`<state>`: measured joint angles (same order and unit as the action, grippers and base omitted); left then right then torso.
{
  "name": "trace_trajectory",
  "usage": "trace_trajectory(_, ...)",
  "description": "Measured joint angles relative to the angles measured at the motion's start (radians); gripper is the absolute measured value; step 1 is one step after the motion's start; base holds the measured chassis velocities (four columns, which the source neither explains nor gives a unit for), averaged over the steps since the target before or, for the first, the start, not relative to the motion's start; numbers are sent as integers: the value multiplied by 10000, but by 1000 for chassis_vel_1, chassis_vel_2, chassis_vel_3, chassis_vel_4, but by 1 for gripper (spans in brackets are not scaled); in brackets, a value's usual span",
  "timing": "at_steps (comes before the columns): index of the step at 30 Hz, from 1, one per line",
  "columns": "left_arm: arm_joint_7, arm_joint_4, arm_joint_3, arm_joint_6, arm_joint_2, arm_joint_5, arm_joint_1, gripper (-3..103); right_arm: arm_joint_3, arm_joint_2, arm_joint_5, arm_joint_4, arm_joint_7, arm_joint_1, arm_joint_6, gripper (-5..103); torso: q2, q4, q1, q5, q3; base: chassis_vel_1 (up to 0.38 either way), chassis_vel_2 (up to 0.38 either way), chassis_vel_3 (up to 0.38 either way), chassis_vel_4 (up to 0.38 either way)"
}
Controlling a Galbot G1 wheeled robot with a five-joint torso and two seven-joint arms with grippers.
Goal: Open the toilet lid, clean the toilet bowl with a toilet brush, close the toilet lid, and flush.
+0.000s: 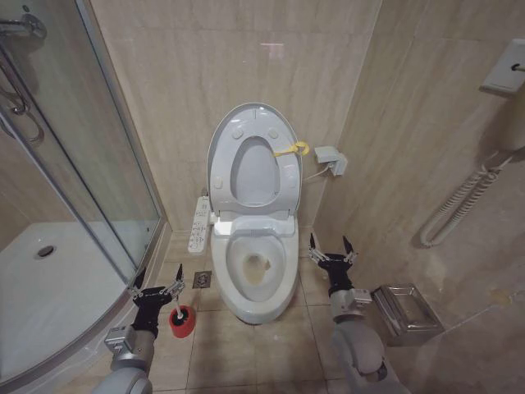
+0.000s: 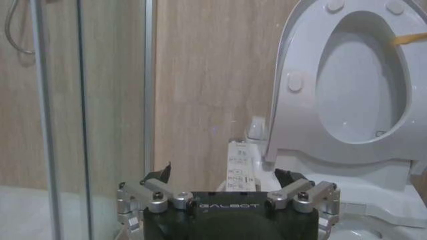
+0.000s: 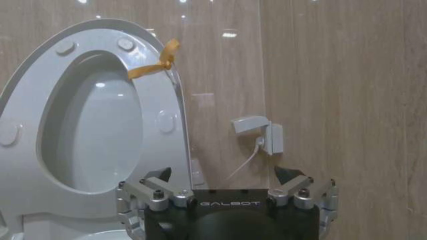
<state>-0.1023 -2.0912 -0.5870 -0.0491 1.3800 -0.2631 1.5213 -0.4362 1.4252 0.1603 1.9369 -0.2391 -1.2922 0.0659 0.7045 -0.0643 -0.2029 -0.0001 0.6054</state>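
Observation:
The toilet lid (image 1: 254,174) stands raised against the wall, with the ring seat (image 1: 283,176) up in front of it and a yellow loop (image 1: 291,150) at its edge. Below them the toilet bowl (image 1: 235,279) lies uncovered. The toilet brush (image 1: 181,319) stands in its red cup on the floor, left of the bowl. My left gripper (image 1: 158,281) hovers open just above and left of the brush, holding nothing. To the right of the bowl my right gripper (image 1: 330,246) is open and holds nothing. The wrist views show the left gripper (image 2: 224,175) and the right gripper (image 3: 223,174) facing the raised lid (image 3: 100,130).
A glass shower enclosure (image 1: 90,172) and its white tray (image 1: 41,295) close off the left. The side control panel (image 1: 198,223) juts from the toilet's left, with a floor drain (image 1: 202,279) near it. A metal box (image 1: 406,312) sits at right; a coiled hose (image 1: 459,205) hangs on the right wall.

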Motion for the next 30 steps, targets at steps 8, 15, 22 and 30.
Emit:
trace_trajectory(8,351,28,-843,2106,-144,716,706,100,0,0,0,0,0,0,0,100,0,7,1,1,0,0,0,0,0)
trace_trajectory(15,386,51,-910,2331,-165,794,750,100,0,-1,0,0,0,0,1,100,0,1,0,0,0,0,0,0,0)
trace_trajectory(22,414,156,-1114,3724,-344,569,587,100,-1,0,0,0,-1,0,1,100,1,1,0,2,0,0,0,0,0)
trace_trajectory(30,421,999,-608,4043,-384,544,-223,100,-1,0,0,0,0,0,1,100,0,2,-1,-4,1,0,0,0,0)
